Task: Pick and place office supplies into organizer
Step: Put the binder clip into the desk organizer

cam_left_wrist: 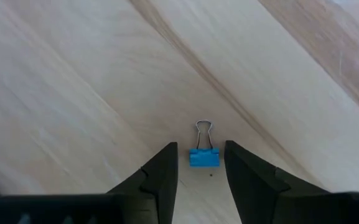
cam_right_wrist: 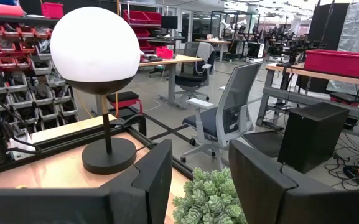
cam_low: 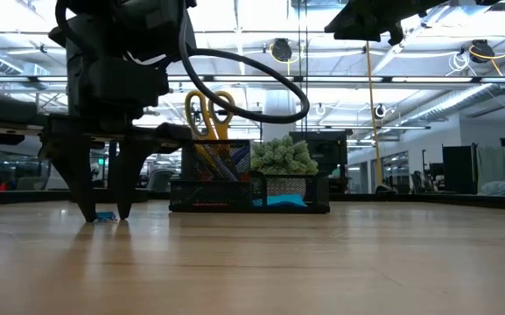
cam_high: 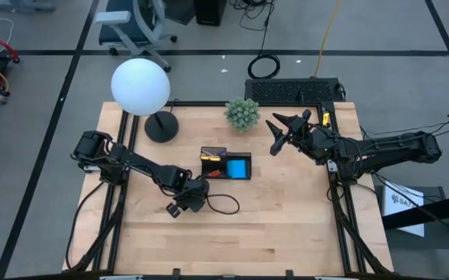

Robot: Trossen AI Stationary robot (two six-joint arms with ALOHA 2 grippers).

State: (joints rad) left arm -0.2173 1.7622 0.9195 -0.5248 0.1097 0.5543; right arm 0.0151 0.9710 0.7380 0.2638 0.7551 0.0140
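You had a small blue binder clip (cam_left_wrist: 203, 156) lying flat on the bare wood, wire handles folded out. The black mesh organizer (cam_high: 226, 166) stood mid-table, holding yellow-handled scissors (cam_low: 209, 112) upright and a blue pad (cam_high: 239, 168).

— What is the desk (cam_left_wrist: 73, 93) made of?
— Pale wood, smooth and matt, with visible grain. The blue binder clip (cam_left_wrist: 203, 157) looks like painted metal with bright wire handles.
— And the organizer (cam_low: 250, 188)?
— Black wire mesh. The lamp globe (cam_right_wrist: 95, 50) is smooth, matt white.
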